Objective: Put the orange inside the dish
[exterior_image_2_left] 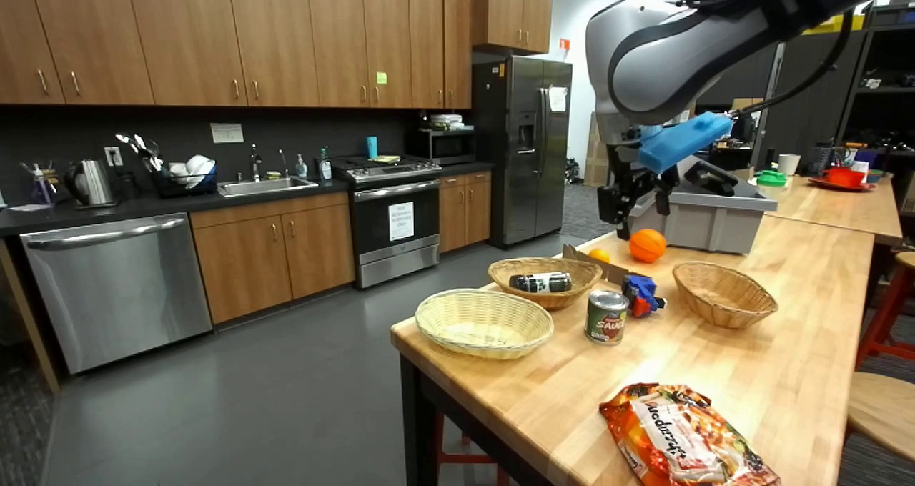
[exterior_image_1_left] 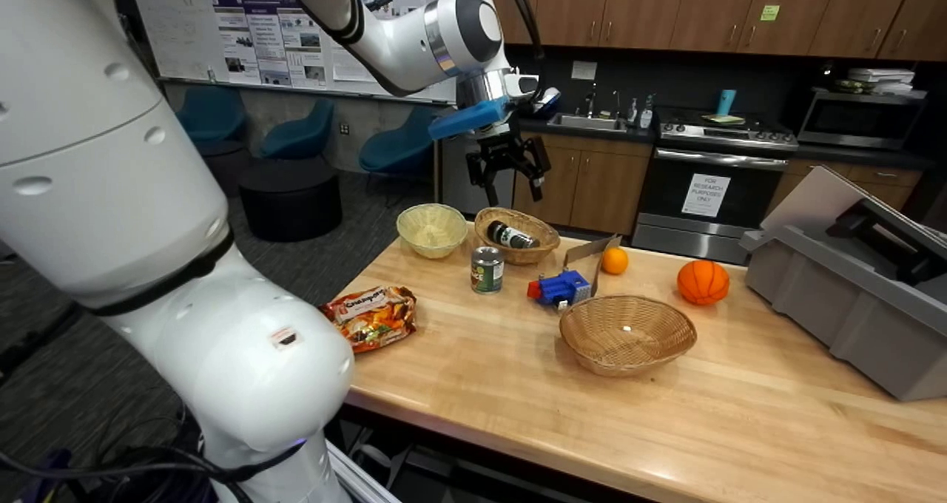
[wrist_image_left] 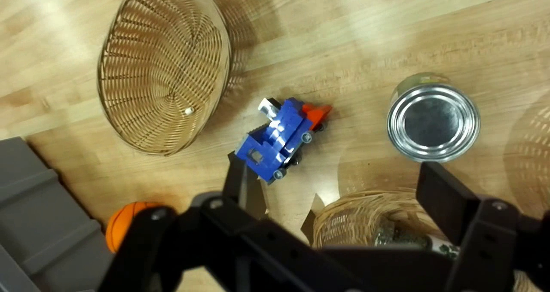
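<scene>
Gripper (exterior_image_1_left: 515, 194) above the table (exterior_image_1_left: 481, 370), jaws parted.
The orange (exterior_image_1_left: 614, 261) lies outside the dish (exterior_image_1_left: 625, 349), beside cardboard (exterior_image_1_left: 588, 251); contact there is unclear.

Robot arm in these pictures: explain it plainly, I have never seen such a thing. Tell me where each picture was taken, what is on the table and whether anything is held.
The machine is a white jointed robot arm; the black gripper at its end is made for pinching things. Two pictures come from cameras standing apart from the arm; the remaining one comes from its wrist, looking down past the gripper. On the wooden table are a small orange, a larger orange ball with dark lines, a wide brown basket, another brown basket with a dark bottle inside, a pale basket, a can, a blue toy vehicle, a bright food packet, some cardboard and a gray bin. The gripper hangs open above the table and holds nothing.
</scene>
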